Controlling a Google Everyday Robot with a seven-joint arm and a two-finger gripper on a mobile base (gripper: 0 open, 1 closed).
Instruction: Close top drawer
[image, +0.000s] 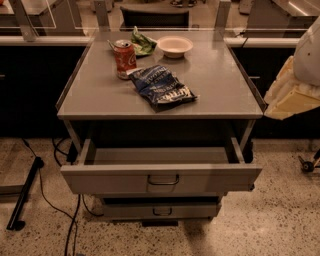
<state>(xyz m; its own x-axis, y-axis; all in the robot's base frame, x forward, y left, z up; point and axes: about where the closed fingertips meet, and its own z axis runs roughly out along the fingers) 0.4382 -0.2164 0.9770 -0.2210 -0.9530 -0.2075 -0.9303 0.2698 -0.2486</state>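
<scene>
The top drawer is a wide, shallow grey metal drawer, pulled well out from under the grey table top. Its inside looks empty. A small dark wire pull sits at the centre of its front. My gripper shows as a cream and white shape at the right edge of the camera view. It hangs beside the table's right front corner, above and to the right of the drawer, touching nothing.
A narrower drawer sits below, slightly out. On the table top are a red soda can, a blue chip bag, a green bag and a white bowl. Cables and a dark stand leg lie on the floor at left.
</scene>
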